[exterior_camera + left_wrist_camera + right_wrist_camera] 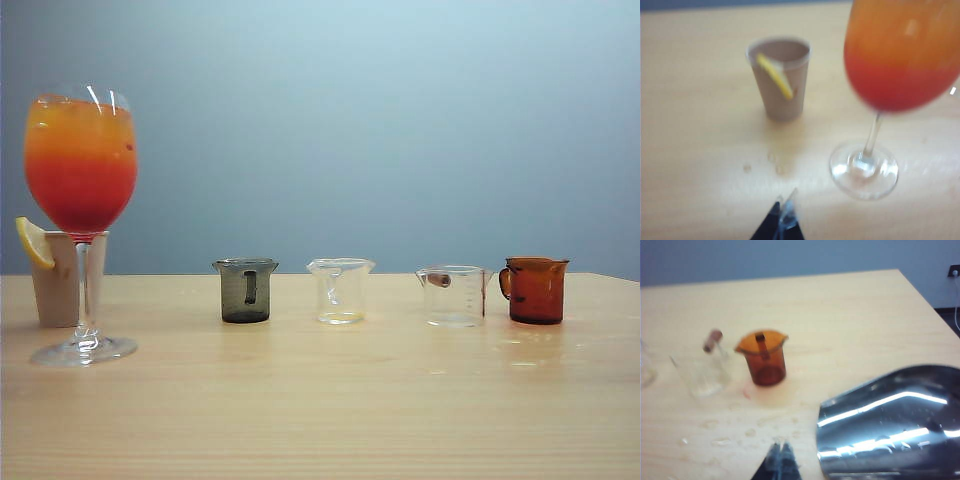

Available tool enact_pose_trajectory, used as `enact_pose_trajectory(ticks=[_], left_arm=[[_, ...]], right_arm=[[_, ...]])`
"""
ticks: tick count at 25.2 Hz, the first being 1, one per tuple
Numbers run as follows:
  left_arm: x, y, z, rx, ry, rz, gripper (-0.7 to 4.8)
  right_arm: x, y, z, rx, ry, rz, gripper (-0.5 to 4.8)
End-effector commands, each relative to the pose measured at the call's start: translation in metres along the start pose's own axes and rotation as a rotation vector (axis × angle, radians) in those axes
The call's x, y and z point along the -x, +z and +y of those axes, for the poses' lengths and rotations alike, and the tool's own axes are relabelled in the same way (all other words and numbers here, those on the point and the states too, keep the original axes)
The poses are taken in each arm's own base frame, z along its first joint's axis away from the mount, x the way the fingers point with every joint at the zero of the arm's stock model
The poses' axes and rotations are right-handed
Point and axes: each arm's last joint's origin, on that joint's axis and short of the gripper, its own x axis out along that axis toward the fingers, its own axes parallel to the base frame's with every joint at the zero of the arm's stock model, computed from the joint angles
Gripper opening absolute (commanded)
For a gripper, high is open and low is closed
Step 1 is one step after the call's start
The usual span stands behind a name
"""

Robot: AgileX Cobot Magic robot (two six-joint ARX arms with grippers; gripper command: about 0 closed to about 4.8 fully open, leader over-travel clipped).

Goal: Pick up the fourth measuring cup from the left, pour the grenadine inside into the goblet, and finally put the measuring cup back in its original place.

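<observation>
pale wood made up the table [320, 420], which ran the full width of the outside camera's picture under a plain blue-grey wall [400, 120]. the goblet [81, 180] was the tallest thing on it, standing upright at the far left on its flat foot, its round bowl filled with drink that was orange above and deep red grenadine [80, 200] below. just behind the stem stood a small beige holder [58, 280] with a lemon slice [32, 242] on its rim.

to the right of the goblet, four small cups stood upright in a row, each apart from the next: a smoky grey cup [245, 291], a clear cup [340, 291], a second clear cup [455, 296] with a brownish handle, and last the amber cup [534, 290], just beside that second clear one. the amber cup looked empty from the right wrist camera (a faint reddish smear lay on the wood at its base), with water drops [750, 432] scattered nearer the camera. a shiny metal scoop-like piece [890, 425] filled that picture's corner.

neither arm showed in the outside picture. the left gripper [782, 220] hung above bare wood near the goblet's foot, its tips pressed together and holding nothing. the right gripper [780, 462] hung over the wet patch, short of the amber cup, likewise clenched and empty.
</observation>
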Motion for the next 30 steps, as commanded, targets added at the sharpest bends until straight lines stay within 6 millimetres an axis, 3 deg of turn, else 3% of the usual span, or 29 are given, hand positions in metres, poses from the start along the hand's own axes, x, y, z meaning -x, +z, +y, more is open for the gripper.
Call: enact_pose_trajectory(ticks=[1,2,4,7,12,22,25,30], left_arm=[[-0.007,-0.013,0.000,-0.002,-0.006,0.038,-0.04],[-0.011,-0.021,-0.001,-0.001,-0.006,0.063,-0.04],[-0.012,-0.018,-0.001,-0.003,-0.005,0.033,-0.04],[-0.014,-0.018,0.000,-0.006,-0.002,-0.012,-0.04],[-0.021,-0.017,0.000,-0.014,0.006,-0.138,-0.04],[-0.021,-0.018,0.000,-0.016,0.006,-0.129,-0.04],[-0.021,-0.018,0.000,-0.016,0.006,-0.129,-0.04],[-0.021,-0.018,0.000,-0.016,0.006,-0.129,-0.04]], right_arm=[[-0.003,-0.004,0.000,0.030,-0.007,-0.007,-0.06],[-0.004,-0.008,0.000,0.031,0.000,-0.002,-0.06],[-0.004,-0.008,0.000,0.031,0.000,0.000,-0.05],[-0.004,-0.008,0.000,0.031,-0.003,0.001,0.71],[-0.004,-0.008,0.000,0.031,0.012,0.001,0.71],[-0.004,-0.008,-0.001,0.030,0.001,0.001,0.71],[-0.008,-0.018,-0.006,0.024,-0.047,0.022,0.71],[-0.009,-0.016,-0.019,-0.001,-0.176,-0.026,0.71]])
